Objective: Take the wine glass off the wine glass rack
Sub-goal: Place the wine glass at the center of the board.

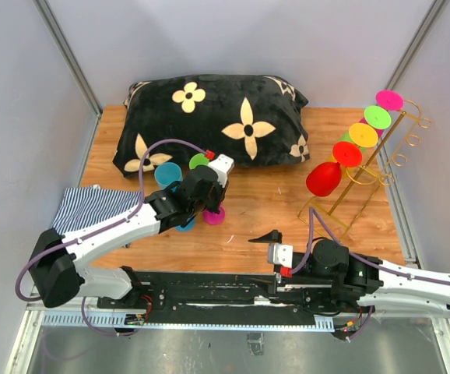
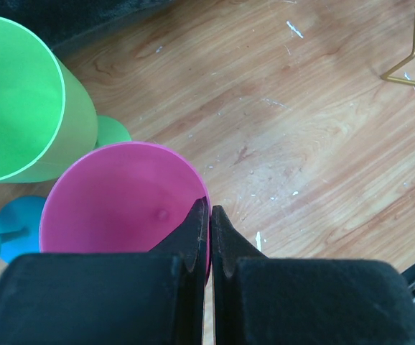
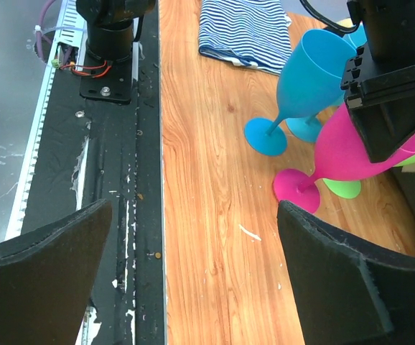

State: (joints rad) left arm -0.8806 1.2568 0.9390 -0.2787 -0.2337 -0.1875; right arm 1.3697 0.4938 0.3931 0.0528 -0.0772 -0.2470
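The left gripper (image 2: 209, 208) is seen closed on the rim of the pink wine glass (image 2: 121, 201), whose foot is placed on the desk left of centre, beside a green glass (image 2: 21, 100) and a blue glass (image 3: 315, 72). Set-down is judged to be in hand. The right gripper (image 3: 193, 269) is held wide open at the near edge. A release is required next. The red wine glass (image 1: 324, 178) is then to be slid off the wine glass rack (image 1: 369, 165) by the right edge.
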